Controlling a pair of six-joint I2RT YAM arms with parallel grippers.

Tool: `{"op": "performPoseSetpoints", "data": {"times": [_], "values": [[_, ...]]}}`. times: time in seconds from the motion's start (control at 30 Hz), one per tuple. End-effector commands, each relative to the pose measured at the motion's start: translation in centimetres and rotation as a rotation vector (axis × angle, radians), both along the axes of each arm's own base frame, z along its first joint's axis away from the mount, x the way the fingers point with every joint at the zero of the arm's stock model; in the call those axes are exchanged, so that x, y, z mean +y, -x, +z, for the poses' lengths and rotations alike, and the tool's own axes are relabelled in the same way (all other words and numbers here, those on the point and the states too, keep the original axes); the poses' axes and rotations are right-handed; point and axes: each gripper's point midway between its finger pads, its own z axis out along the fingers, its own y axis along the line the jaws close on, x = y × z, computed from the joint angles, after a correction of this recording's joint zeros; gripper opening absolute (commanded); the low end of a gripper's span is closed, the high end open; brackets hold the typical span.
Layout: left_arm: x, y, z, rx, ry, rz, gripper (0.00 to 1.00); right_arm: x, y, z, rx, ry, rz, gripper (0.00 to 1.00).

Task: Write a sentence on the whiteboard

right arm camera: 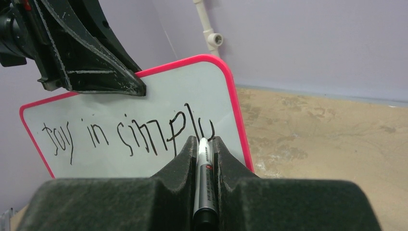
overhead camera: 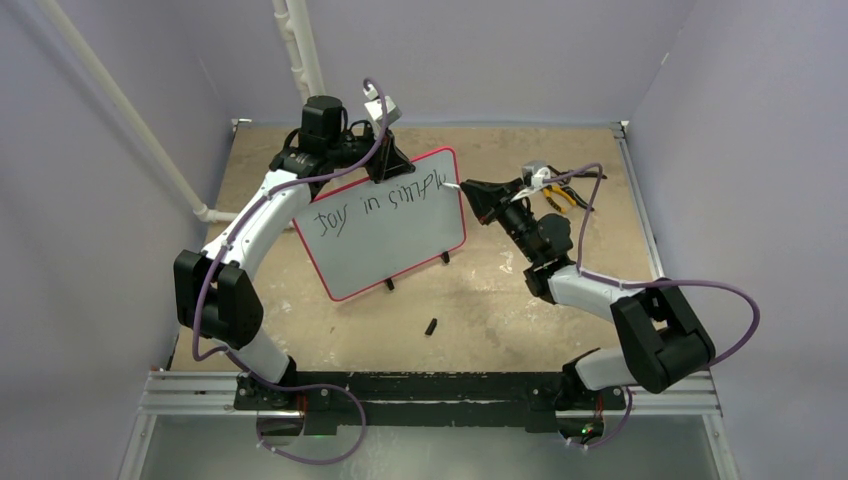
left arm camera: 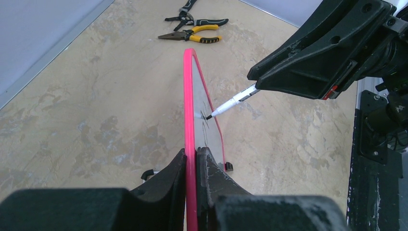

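The whiteboard [overhead camera: 385,245] stands tilted on its small black feet, left of the table's middle. My left gripper [overhead camera: 388,166] is shut on its red top rim; in the left wrist view the rim [left arm camera: 189,96] runs edge-on between those fingers [left arm camera: 171,175]. The sentence [overhead camera: 376,203] reads roughly "Joy in simpl" plus an unfinished letter [right arm camera: 130,134]. My right gripper [right arm camera: 204,140] is shut on a silver marker [right arm camera: 204,173]. The marker's tip [left arm camera: 210,116] touches the board at the end of the writing, near the right rim.
Yellow-handled pliers [overhead camera: 558,197] and a second black tool [left arm camera: 195,19] lie beyond the board at the back right. A small black marker cap [overhead camera: 432,326] lies in front of the board. A white pipe [overhead camera: 300,50] runs up the back wall.
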Motion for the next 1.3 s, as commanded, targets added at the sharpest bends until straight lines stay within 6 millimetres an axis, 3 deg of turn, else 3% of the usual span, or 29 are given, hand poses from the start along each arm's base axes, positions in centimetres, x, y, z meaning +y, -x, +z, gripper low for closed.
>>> {"op": "performPoseSetpoints", "data": {"times": [0.0,0.3,0.83,1.0,1.27], "values": [[0.7,1.2,-1.9,0.082,-0.020,-0.020,0.00,-0.7,-0.1,-0.8,0.026,0.001,-0.036,0.00],[0.7,1.2,-1.9,0.082,-0.019,-0.021,0.00,-1.2,0.0,-1.7,0.057,0.015,-0.059,0.00],[0.7,1.0,-1.8,0.078,-0.016,-0.014,0.00,-2.4,-0.7,1.0,0.006,-0.018,-0.134,0.00],[0.8,0.4,-1.3,0.062,-0.002,0.021,0.00,-2.0,0.9,2.8,-0.056,-0.014,-0.079,0.00],[0.6,-1.1,0.1,0.034,0.041,0.089,0.00,-3.7,4.1,6.6,-0.164,-0.046,-0.088,0.00]]}}
